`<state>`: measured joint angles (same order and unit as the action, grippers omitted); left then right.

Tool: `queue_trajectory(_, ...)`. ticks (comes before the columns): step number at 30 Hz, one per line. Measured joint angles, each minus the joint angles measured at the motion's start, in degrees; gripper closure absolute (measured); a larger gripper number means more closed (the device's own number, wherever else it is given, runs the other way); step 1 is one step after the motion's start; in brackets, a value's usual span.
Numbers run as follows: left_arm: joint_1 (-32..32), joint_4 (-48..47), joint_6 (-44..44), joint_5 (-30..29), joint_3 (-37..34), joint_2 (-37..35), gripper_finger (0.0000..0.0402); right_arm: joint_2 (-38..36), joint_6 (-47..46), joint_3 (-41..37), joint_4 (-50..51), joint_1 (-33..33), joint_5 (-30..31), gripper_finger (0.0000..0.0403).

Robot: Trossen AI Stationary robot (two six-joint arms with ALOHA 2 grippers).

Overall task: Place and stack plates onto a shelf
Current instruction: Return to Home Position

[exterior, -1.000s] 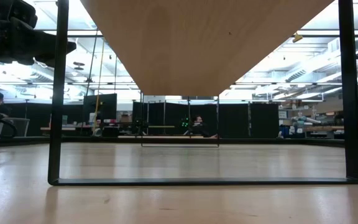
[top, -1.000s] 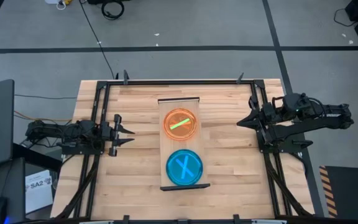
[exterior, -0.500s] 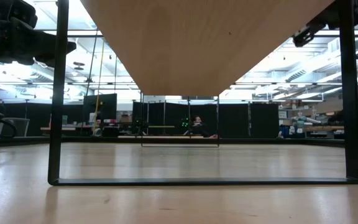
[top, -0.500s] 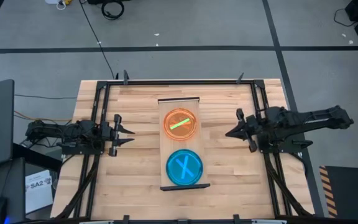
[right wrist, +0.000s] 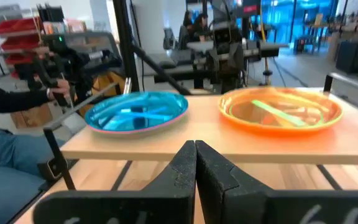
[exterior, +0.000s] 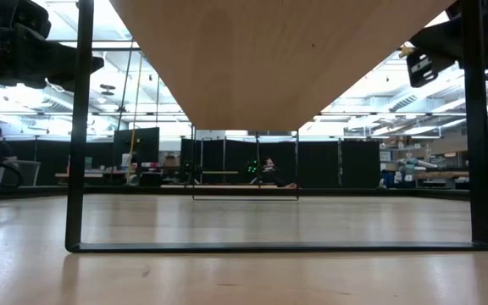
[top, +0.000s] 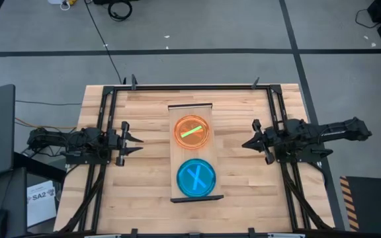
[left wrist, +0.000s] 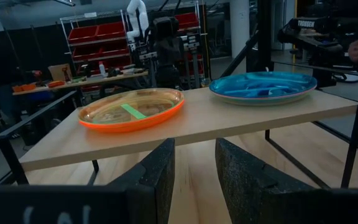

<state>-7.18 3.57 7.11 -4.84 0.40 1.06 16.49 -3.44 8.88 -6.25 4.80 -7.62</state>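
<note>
Two stacks of plates rest on the shelf, a narrow light-wood board on dark end frames in the table's middle. The orange-topped stack sits toward the far end, the blue-topped stack toward the near end. Both also show in the left wrist view, orange and blue, and in the right wrist view, orange and blue. My left gripper waits open at the table's left, pointing level at the shelf. My right gripper is shut and empty, right of the shelf.
The shelf's dark end frame stands on the plank table, with bare table under the board. Dark rails run along the table's left, right and far sides. People and workbenches show in the room behind.
My right gripper has sunk from high above the table's right side and come a little toward the shelf, staying shut and level. The plates and my left gripper have kept still.
</note>
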Motion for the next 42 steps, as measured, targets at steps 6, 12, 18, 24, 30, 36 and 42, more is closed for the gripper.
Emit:
queue_trajectory(6, 0.0, 0.0, 0.0, 0.0, 0.0, 0.0, 0.0278, -7.3, 0.1, -0.9, 3.4, 0.0, 0.0, 0.0391)
queue_trajectory(12, 0.0, 0.0, 0.0, 0.0, 0.0, 0.0, 0.0278, -14.1, 0.2, -0.9, 9.1, 0.0, 1.3, 0.0391)
queue_trajectory(18, 0.0, 0.0, 0.0, 0.0, 0.0, 0.0, 0.0278, -16.3, 0.7, -0.9, 10.9, 0.0, 1.9, 0.0391)
queue_trajectory(24, 0.0, -0.7, -0.1, 0.1, 0.0, 0.0, 0.0278, -16.4, 0.7, -1.0, 10.4, 0.0, 2.0, 0.0391)
queue_trajectory(30, 0.0, -0.9, -0.1, 0.1, 0.0, 0.1, 0.0278, -16.4, 2.5, -5.7, 2.3, 0.0, 2.0, 0.0391)
queue_trajectory(36, 0.0, -1.0, -0.1, 0.1, 0.0, 0.0, 0.0278, -16.2, 2.0, -8.5, 0.4, 0.0, 2.2, 0.0391)
queue_trajectory(42, 0.0, -1.0, -0.1, 0.1, 0.0, 0.0, 0.0278, -16.3, 3.6, -8.5, 3.3, 0.0, 5.1, 0.0391)
